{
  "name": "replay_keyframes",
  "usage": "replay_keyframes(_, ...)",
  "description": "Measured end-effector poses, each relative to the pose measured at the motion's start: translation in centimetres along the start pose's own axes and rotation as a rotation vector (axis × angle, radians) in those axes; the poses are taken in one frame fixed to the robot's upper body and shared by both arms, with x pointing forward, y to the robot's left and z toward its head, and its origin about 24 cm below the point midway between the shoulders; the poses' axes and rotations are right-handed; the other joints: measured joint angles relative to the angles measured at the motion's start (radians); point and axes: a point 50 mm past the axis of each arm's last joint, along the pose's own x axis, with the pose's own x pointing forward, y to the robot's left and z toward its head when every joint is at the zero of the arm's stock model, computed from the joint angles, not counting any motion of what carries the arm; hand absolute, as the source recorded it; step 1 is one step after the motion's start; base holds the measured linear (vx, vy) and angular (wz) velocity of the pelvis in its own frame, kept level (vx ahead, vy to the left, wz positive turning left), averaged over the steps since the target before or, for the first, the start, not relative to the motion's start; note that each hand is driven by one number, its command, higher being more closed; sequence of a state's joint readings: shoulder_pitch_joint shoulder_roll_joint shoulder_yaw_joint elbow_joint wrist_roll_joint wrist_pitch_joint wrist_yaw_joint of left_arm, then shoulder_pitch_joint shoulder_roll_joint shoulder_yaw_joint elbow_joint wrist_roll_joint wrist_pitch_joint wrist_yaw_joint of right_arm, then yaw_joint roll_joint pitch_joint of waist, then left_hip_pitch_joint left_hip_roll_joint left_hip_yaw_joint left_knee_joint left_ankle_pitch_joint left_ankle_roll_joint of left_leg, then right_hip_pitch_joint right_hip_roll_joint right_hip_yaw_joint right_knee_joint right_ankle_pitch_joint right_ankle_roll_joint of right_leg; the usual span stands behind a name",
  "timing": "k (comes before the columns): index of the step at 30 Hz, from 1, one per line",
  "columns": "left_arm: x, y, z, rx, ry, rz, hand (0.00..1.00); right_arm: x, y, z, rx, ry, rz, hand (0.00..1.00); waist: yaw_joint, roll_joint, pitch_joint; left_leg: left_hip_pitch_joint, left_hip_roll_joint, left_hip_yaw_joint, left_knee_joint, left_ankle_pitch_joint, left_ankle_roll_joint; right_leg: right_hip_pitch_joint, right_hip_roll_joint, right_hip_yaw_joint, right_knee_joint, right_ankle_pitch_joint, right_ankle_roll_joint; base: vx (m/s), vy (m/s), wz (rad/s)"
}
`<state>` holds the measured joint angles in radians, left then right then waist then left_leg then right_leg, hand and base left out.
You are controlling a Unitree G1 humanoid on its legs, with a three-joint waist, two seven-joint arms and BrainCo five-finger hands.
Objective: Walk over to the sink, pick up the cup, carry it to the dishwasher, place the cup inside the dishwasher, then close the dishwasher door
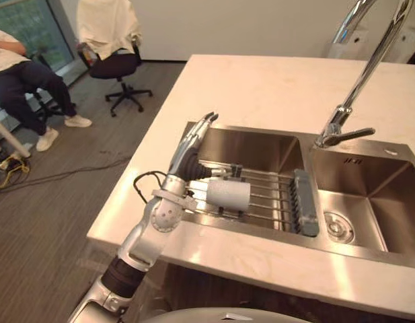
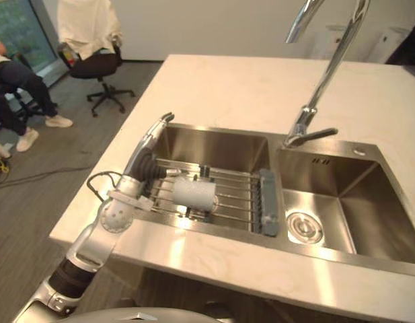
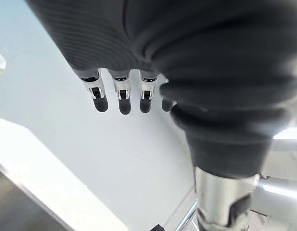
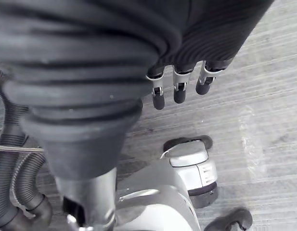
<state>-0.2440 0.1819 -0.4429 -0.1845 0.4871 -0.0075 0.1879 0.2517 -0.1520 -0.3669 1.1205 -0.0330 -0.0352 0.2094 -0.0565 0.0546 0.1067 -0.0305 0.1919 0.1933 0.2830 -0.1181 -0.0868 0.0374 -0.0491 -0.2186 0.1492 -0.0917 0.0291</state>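
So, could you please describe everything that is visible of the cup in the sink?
The cup is a plain pale grey cylinder with a matte look. It lies on its side on the wire rack that spans the sink's left basin, its length along the bars. No handle shows, and I cannot tell which end is open. The left hand is raised just beside it with straight fingers, not closed round it; contact is unclear.

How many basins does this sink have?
2: the left basin holds a wire rack with the cup lying on it; the right basin, beside it, has the drain.
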Motion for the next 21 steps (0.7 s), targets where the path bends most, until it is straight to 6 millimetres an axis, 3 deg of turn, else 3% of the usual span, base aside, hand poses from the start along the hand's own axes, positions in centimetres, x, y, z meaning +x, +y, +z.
replay_keyframes(2, -0.4, 0.1, -0.8, 0.065, 0.011, -0.035, 0.00, 0.1, 0.5, 0.1, 0.023, -0.001, 0.007, 0.00, -0.008, -0.018, 0.006, 0.038, -0.036, 0.012, -0.097, 0.033, -0.004, -0.002, -0.019, 0.003, -0.017, 0.013, 0.013, 0.07, 0.105, 0.03)
replay_keyframes(8, -1.4, -0.2, -3.3, 0.196, 0.065, -0.194, 0.00, 0.1, 0.0, 0.4, 0.019, 0.004, -0.004, 0.00, -0.032, -0.010, 0.008, 0.135, -0.074, 0.029, -0.240, 0.096, 0.004, 0.031, -0.047, 0.006, -0.037, 0.027, 0.027, -0.03, 0.042, -0.01)
replay_keyframes(16, -2.5, -1.4, -3.9, 0.316, 0.039, -0.403, 0.00, 0.2, 0.0, 1.0, -0.037, 0.013, 0.008, 0.00, -0.061, -0.013, 0.009, 0.152, -0.078, 0.061, -0.333, 0.132, 0.005, 0.009, -0.041, 0.019, -0.055, 0.026, 0.029, -0.10, -0.009, -0.04)
replay_keyframes(21, -1.8, -1.3, -3.4, 0.333, 0.004, -0.421, 0.00, 0.3, 0.3, 1.4, -0.076, 0.017, 0.021, 0.00, -0.066, -0.016, -0.004, 0.119, -0.077, 0.093, -0.335, 0.141, 0.003, -0.046, -0.036, 0.060, -0.063, 0.064, 0.041, 0.04, 0.009, -0.24)
